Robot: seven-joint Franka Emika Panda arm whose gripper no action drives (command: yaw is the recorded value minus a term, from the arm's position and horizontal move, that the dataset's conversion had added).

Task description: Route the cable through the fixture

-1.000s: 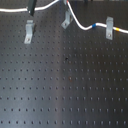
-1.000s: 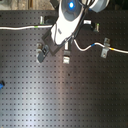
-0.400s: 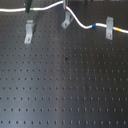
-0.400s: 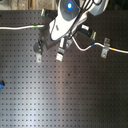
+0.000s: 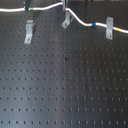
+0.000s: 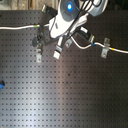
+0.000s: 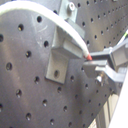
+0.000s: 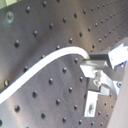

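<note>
The white cable (image 5: 80, 21) runs along the far side of the board, with a green band (image 5: 31, 9), a blue band (image 5: 93, 24) and a yellow band (image 5: 118, 30). It dips past the fixture (image 5: 65, 21), a slanted silver clip. In the first wrist view the cable (image 7: 60, 22) lies across the top of the fixture (image 7: 60, 57). My gripper (image 7: 90, 63) is shut on the cable just beside it. The second wrist view shows the cable (image 8: 45, 67) entering the gripper (image 8: 91, 68). The arm (image 6: 70, 17) hides the fixture in the second exterior view.
An upright silver clip (image 5: 29, 32) stands below the cable at the first exterior view's left. Another clip (image 5: 109, 28) carries the cable at the first exterior view's right. The black perforated board (image 5: 65, 85) stretches toward the near edge.
In the second exterior view the arm has shifted slightly up and to the left, keeping hold of the cable. The clips have not moved.
</note>
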